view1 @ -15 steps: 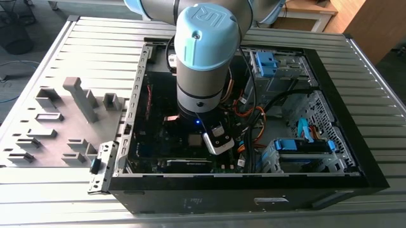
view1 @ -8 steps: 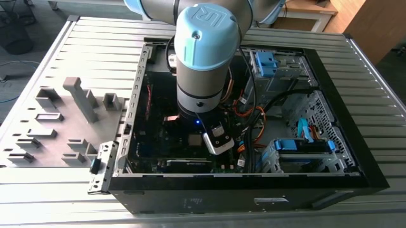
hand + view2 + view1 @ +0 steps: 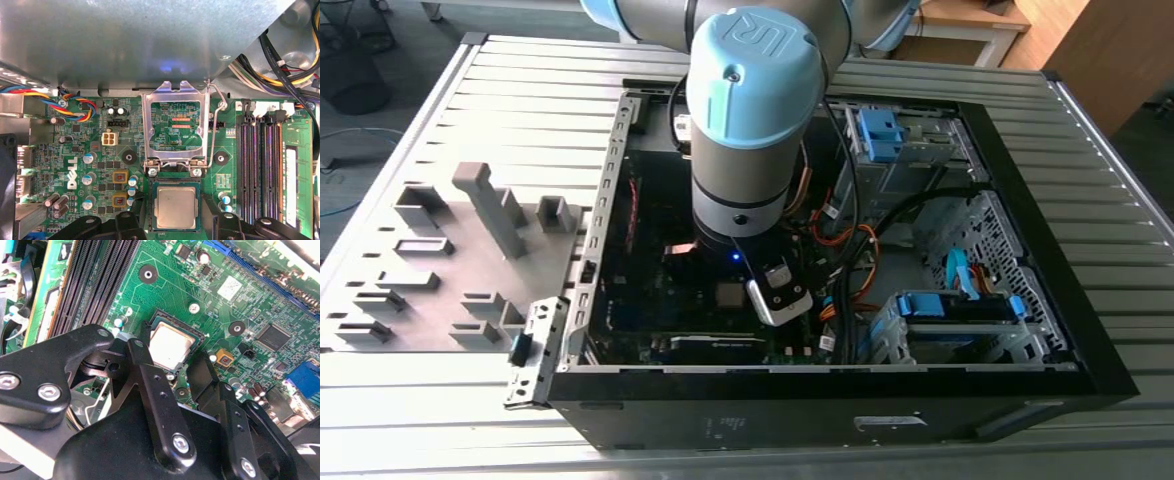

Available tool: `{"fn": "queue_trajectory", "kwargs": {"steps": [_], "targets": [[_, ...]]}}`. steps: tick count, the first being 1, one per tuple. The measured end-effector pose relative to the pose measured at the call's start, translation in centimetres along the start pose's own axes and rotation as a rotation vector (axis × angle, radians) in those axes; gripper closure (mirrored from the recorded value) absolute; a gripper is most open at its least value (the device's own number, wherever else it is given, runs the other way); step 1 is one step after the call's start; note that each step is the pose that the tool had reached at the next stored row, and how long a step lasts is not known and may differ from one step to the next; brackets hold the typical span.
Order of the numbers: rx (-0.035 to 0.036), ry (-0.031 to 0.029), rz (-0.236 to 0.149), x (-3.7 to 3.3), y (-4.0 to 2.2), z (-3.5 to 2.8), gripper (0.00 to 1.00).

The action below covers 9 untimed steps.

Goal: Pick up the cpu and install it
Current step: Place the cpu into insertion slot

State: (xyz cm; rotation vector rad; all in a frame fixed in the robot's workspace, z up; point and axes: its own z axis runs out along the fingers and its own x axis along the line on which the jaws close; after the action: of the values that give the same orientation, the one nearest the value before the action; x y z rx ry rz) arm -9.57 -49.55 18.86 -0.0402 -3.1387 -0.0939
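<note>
The cpu [image 3: 175, 207], a small square chip with a silvery top, lies flat in the socket of the green motherboard [image 3: 90, 200]. It is also plain in the second wrist view, cpu [image 3: 171, 344]. My gripper [image 3: 176, 223] hangs just above it and is open. One black finger stands off each side of the chip, with a gap between each finger and the chip's edge, as the fingers [image 3: 140, 352] also show. In the exterior view my arm [image 3: 744, 150] reaches straight down into the open computer case [image 3: 1014, 300].
The socket's metal load plate [image 3: 174, 125] stands raised beside the chip, its wire lever [image 3: 214, 135] up too. Black memory slots [image 3: 260, 165] run along one side. Cable bundles [image 3: 854, 250] hang inside the case. A grey tray of plastic blocks [image 3: 454, 250] sits at the exterior view's left.
</note>
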Motion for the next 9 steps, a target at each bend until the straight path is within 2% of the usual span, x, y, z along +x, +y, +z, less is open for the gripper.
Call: {"fn": "queue_trajectory", "kwargs": {"steps": [7, 9], "targets": [[0.0002, 0.0000, 0.000, 0.01, 0.00, 0.00, 0.44], [0.0002, 0.0002, 0.000, 0.01, 0.00, -0.01, 0.50]]}}
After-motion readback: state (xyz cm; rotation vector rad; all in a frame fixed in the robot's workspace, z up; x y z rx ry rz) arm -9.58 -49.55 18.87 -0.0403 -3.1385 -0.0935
